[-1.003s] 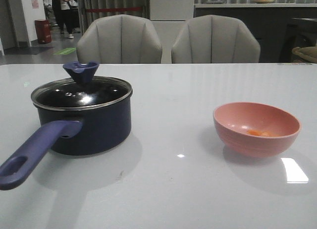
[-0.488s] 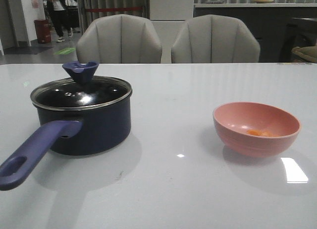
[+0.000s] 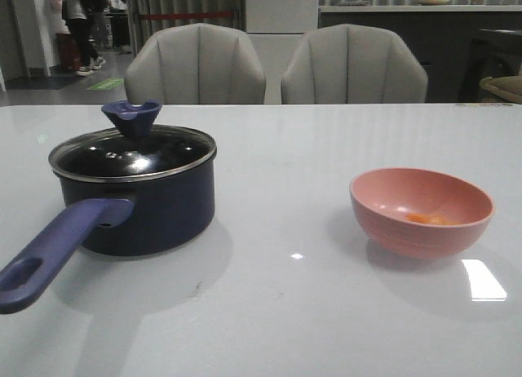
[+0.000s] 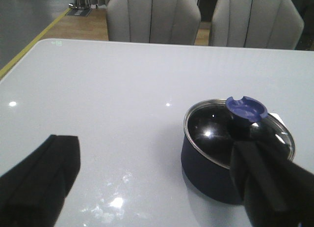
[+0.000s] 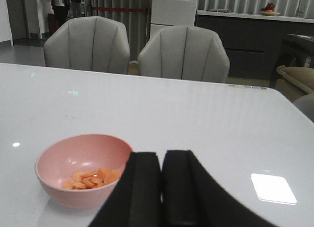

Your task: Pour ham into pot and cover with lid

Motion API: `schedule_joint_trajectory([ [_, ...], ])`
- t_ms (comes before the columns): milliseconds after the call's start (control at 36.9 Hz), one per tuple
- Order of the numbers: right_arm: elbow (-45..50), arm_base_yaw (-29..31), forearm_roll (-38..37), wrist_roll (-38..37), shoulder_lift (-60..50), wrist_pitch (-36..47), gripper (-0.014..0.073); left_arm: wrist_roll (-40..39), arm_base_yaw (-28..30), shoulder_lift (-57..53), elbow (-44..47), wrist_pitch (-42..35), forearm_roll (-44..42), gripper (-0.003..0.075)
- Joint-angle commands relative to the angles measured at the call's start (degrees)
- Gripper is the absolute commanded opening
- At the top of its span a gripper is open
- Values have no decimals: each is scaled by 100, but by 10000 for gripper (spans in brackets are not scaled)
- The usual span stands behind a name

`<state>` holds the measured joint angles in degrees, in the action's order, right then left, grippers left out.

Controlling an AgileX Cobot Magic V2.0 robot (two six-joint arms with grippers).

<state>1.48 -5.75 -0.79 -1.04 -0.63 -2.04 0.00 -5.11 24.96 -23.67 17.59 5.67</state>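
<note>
The dark navy pot (image 3: 147, 210) stands on the left of the white table, its purple-blue handle (image 3: 49, 250) pointing to the near left. The glass lid (image 3: 134, 153) with its blue knob (image 3: 130, 116) sits on it. The pink bowl (image 3: 422, 211) on the right holds orange ham pieces (image 3: 424, 219). In the left wrist view my left gripper (image 4: 159, 180) is open and empty, one finger (image 4: 267, 183) in front of the pot (image 4: 211, 168) and lid (image 4: 211, 131). In the right wrist view my right gripper (image 5: 162, 187) is shut and empty, beside the bowl (image 5: 81, 170) with ham (image 5: 91, 178). Neither gripper shows in the front view.
Two grey chairs (image 3: 273, 67) stand behind the table's far edge. A counter (image 3: 416, 10) runs along the back wall. People stand at the far left (image 3: 77, 18).
Pot, lid and bowl stay put apart from a slight shift of the view. The people in the background have moved left.
</note>
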Motion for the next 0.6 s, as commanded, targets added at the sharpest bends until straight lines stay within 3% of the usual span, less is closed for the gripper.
schedule_joint_trajectory([
  [0,-22,11,-39,-8,-108,506,146,-83,-180,324,-432,-282,-34,673],
  [569,-22,11,-39,-8,-108,506,146,-83,-387,3947,-3465,1456,330,603],
])
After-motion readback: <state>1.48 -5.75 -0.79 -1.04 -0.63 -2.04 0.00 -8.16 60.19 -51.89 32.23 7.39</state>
